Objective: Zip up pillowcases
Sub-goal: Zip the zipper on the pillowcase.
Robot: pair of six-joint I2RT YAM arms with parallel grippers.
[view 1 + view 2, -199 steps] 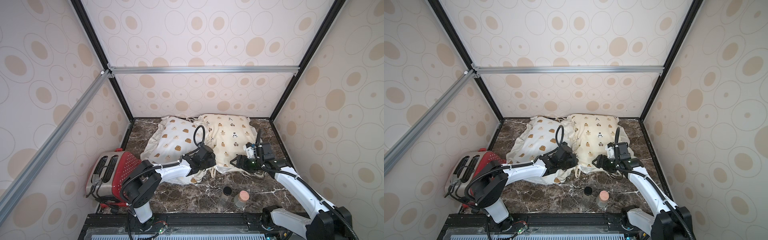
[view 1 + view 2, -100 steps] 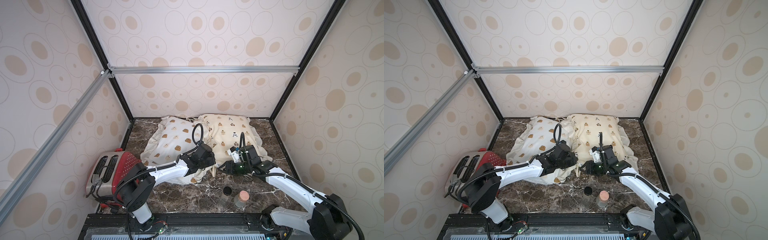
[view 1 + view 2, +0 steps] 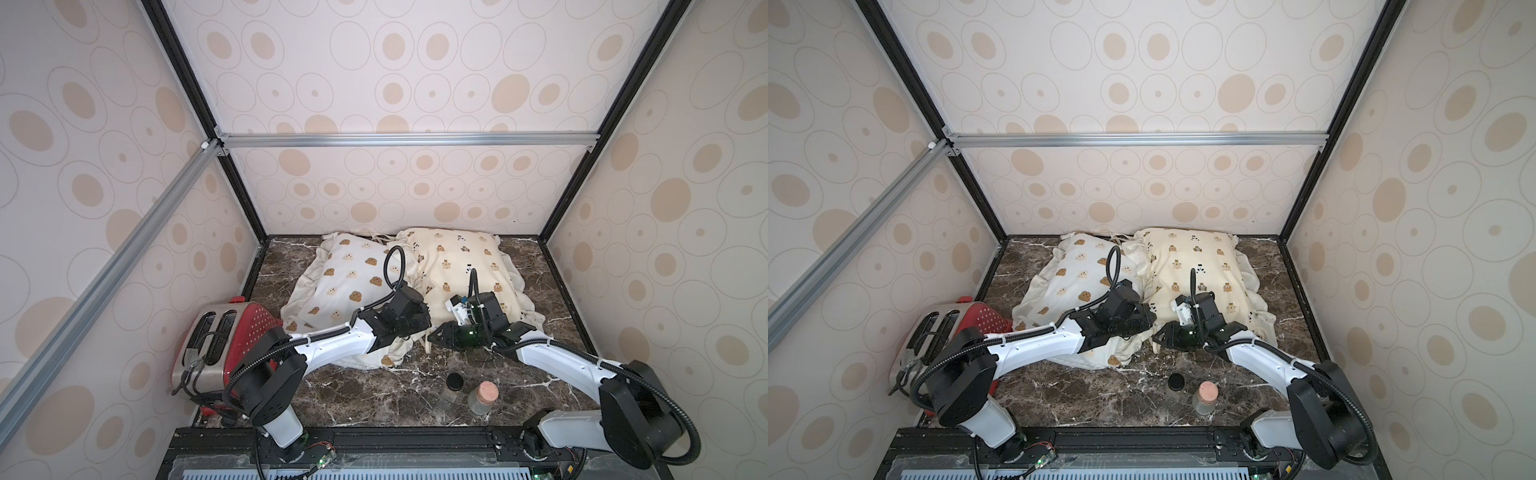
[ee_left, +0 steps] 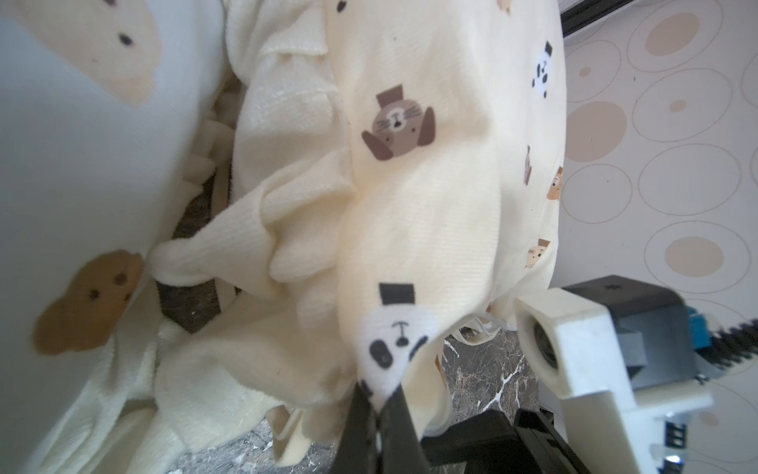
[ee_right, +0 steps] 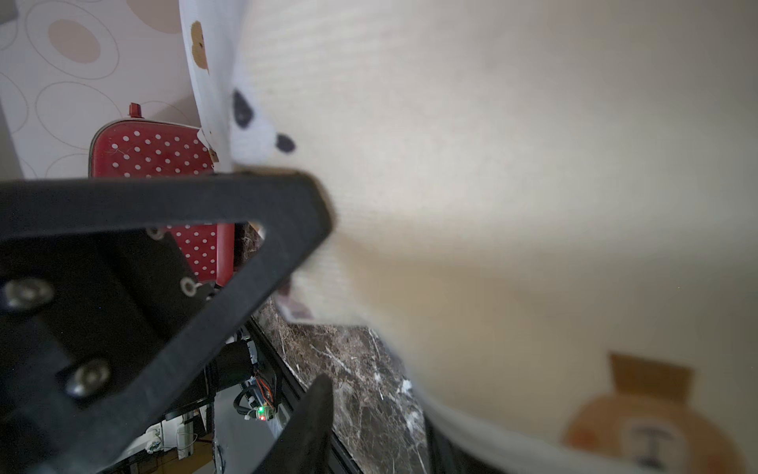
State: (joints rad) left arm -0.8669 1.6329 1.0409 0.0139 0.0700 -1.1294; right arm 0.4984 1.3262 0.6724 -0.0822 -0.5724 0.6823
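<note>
Two pillowcases lie side by side at the back in both top views: the white one with brown blob faces [image 3: 349, 282] [image 3: 1075, 278] and the cream-yellow one with bears and pandas [image 3: 461, 262] [image 3: 1196, 257]. My left gripper [image 3: 417, 322] [image 4: 379, 394] is shut on the cream-yellow pillowcase's [image 4: 430, 197] front left corner, pinching the panda print. My right gripper [image 3: 434, 334] [image 5: 373, 410] sits just to its right at the same front edge. Its jaws stand apart with marble showing between them, and the cream fabric [image 5: 492, 205] drapes over one finger. No zipper shows.
A red polka-dot toaster [image 3: 226, 340] stands at the front left. Two small jars, one with a black lid [image 3: 454, 384] and one with a cork [image 3: 482, 397], stand on the dark marble top [image 3: 374, 399] near the front. Patterned walls close in three sides.
My right arm has swung left along the cream-yellow pillowcase's front edge toward the left gripper, and its jaws have narrowed. The left gripper has kept its pinch in place.
</note>
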